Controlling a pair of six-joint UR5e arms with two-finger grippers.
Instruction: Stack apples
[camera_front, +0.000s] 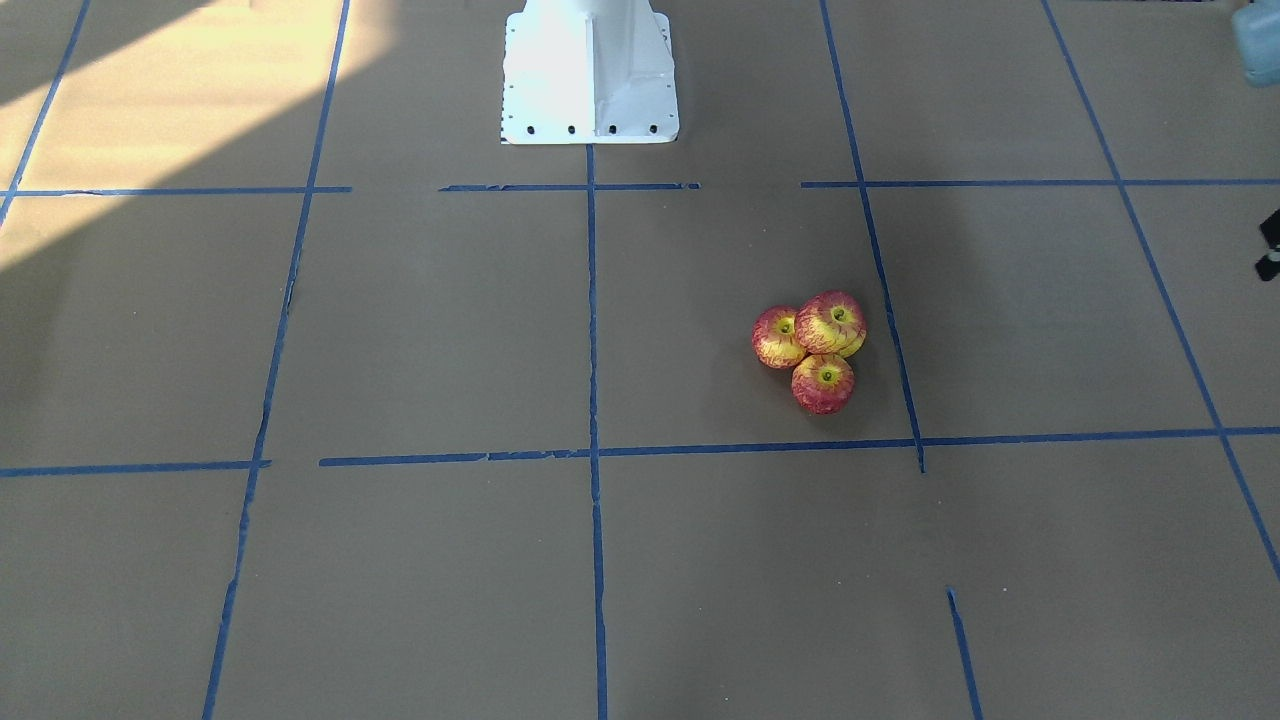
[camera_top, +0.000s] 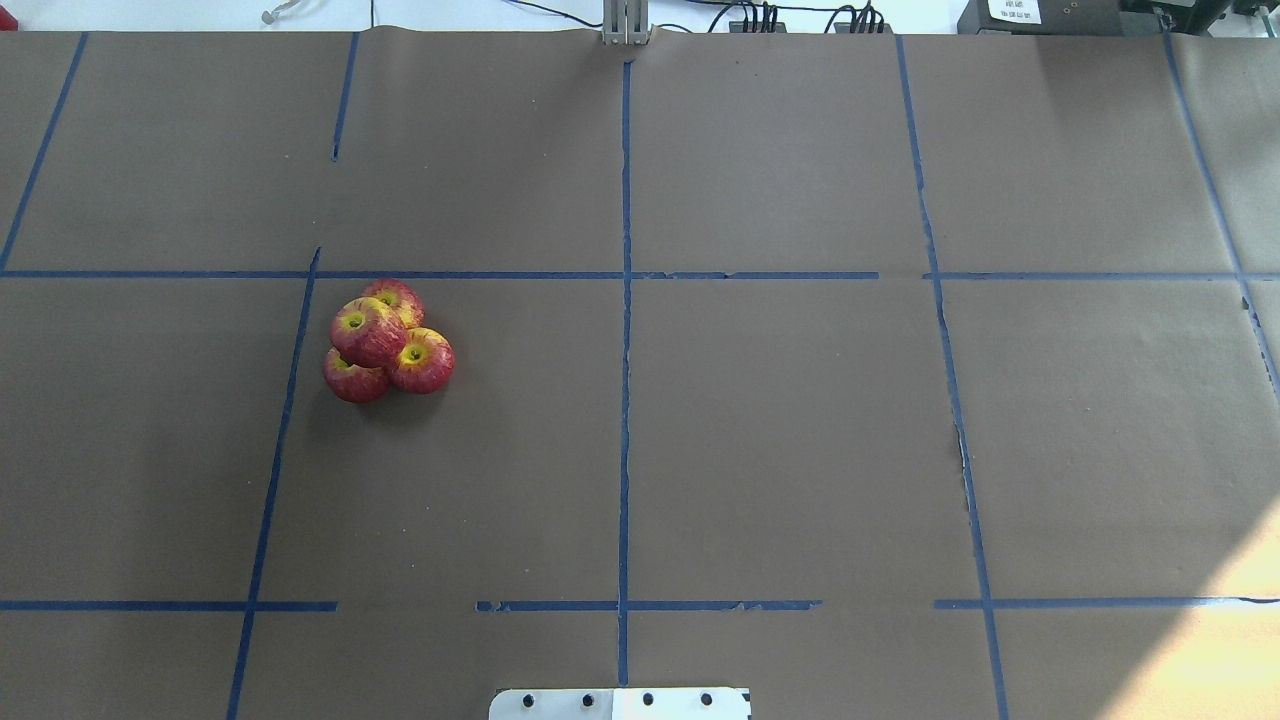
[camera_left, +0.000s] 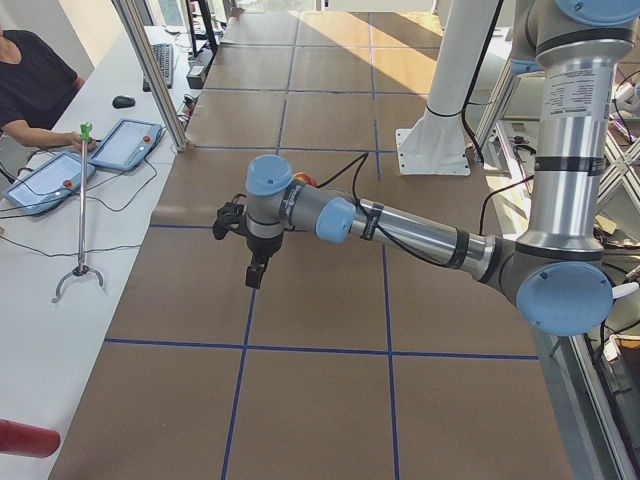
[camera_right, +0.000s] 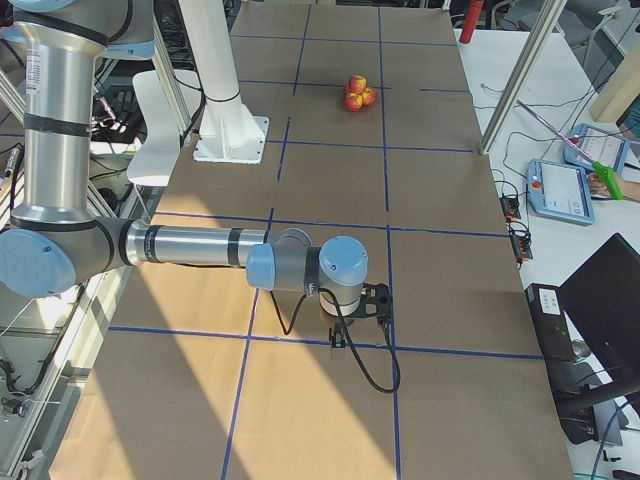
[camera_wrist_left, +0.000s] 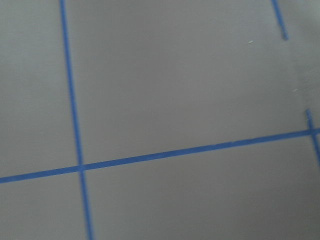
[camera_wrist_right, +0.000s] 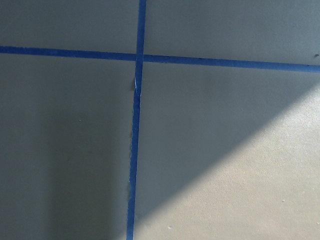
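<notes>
Four red-and-yellow apples sit in one tight cluster on the brown table. Three touch each other on the paper: one far (camera_top: 397, 296), one right (camera_top: 424, 362), one near (camera_top: 354, 380). The fourth apple (camera_top: 367, 332) rests on top of them, also seen in the front view (camera_front: 831, 321). The pile shows small in the right side view (camera_right: 357, 93). My left gripper (camera_left: 255, 278) hangs above the table, well away from the pile. My right gripper (camera_right: 337, 343) hangs over the table's other end. I cannot tell whether either is open or shut. Both wrist views show only paper and tape.
Blue tape lines (camera_top: 625, 400) divide the brown paper into squares. The white robot base (camera_front: 590, 75) stands at the table's robot side. A side bench holds tablets (camera_left: 125, 143) and a grabber stick (camera_left: 81, 215), with an operator seated there.
</notes>
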